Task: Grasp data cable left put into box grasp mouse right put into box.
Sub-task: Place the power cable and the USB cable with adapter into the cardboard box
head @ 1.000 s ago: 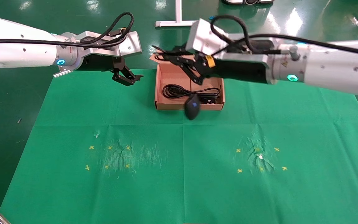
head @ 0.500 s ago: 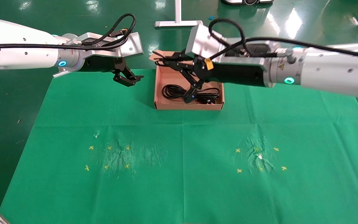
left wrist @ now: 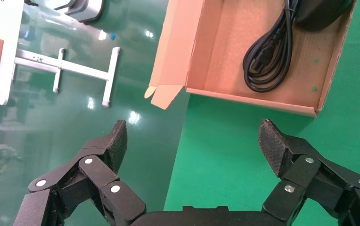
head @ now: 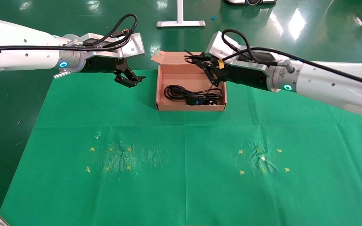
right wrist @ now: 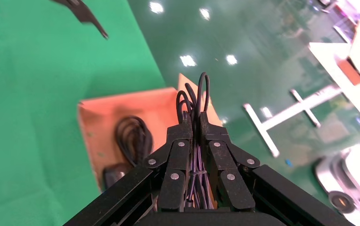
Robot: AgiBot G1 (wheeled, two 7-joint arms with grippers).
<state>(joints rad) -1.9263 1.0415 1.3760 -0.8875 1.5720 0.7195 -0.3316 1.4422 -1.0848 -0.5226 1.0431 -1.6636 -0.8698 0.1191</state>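
Observation:
The brown cardboard box (head: 190, 107) stands at the back middle of the green cloth. Inside it lies the looped data cable (head: 176, 92), and the black mouse (head: 195, 101) rests against the front wall. My right gripper (head: 200, 61) hangs over the box's back right part, shut on the bundled loops of the mouse's thin cord (right wrist: 201, 89), which stick out past the fingertips (right wrist: 188, 123). The right wrist view also shows the box (right wrist: 121, 106) and the data cable (right wrist: 133, 136) below. My left gripper (head: 130, 80) hovers open and empty left of the box (left wrist: 253, 100).
Green cloth (head: 184, 163) covers the table, with yellow crosses and scuffed patches at front left and front right. Beyond the cloth's back edge lies glossy green floor with a white stand foot (head: 181, 23). The box's small flaps (head: 158, 58) stick up at its back edge.
The mouse hung on its cord at the box's front wall, then swung in and now lies inside. My right gripper has drawn back to the right, cord still clamped. The left arm has barely moved.

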